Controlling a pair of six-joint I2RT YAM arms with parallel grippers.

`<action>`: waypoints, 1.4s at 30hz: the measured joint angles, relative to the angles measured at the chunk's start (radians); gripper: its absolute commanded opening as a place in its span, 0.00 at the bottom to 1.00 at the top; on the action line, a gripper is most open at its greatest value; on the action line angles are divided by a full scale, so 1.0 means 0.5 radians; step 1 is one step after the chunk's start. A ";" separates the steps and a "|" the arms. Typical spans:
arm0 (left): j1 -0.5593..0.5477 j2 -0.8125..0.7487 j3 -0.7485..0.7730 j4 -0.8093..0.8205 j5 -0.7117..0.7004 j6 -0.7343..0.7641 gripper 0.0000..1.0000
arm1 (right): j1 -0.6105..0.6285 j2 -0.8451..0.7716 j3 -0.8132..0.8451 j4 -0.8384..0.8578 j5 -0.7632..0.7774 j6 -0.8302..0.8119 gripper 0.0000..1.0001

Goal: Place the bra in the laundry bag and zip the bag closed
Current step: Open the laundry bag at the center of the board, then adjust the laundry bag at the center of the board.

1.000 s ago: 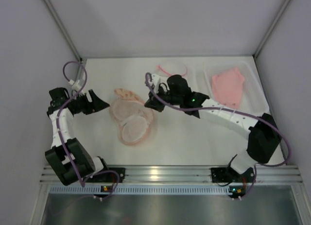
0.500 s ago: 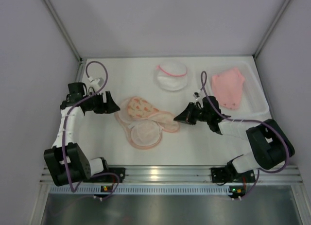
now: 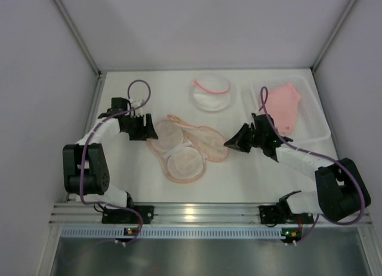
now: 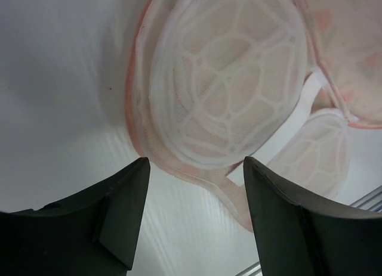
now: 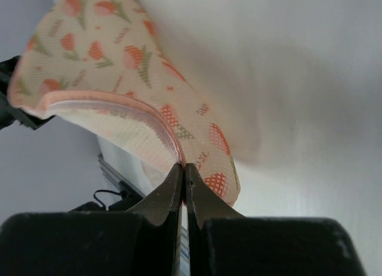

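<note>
The left arm bends up along the left side of the overhead frame, its forearm turned toward centre, and the left hand [image 3: 150, 130] sits low at the upper-left lobe of the laundry bag [image 3: 185, 163], fingers spread wide with nothing between them; from its wrist view the bag's pink-edged rim lies just below the gap. The right arm sweeps in from the lower right, forearm slanting up-left, and the right hand [image 3: 228, 144] is pinched tight on the pink edging of the bag's printed flap at its right end, holding that edge slightly off the desk [image 3: 239, 174]. The bag lies open at centre, mesh lining up. The bra [image 3: 280, 106] rests in the clear tray [image 3: 311, 118] at upper right, behind the right forearm. A white mesh pouch [image 3: 210, 94] sits at upper centre, apart from the bag. Bare desk shows in front of the bag.
</note>
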 measured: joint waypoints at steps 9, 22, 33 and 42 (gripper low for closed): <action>-0.100 0.331 0.159 0.040 -0.227 -0.058 0.68 | 0.019 -0.189 -0.048 -0.768 0.334 -0.063 0.33; -0.159 0.464 0.334 0.065 -0.251 0.161 0.73 | 0.027 -0.517 0.489 -0.932 0.274 -0.935 0.31; -0.212 -0.203 0.107 0.118 0.110 0.057 0.77 | 0.063 0.417 0.752 -0.445 0.169 -1.440 0.24; -0.309 0.162 -0.094 0.138 0.182 -0.054 0.75 | 0.124 0.597 0.484 -0.232 0.285 -1.373 0.26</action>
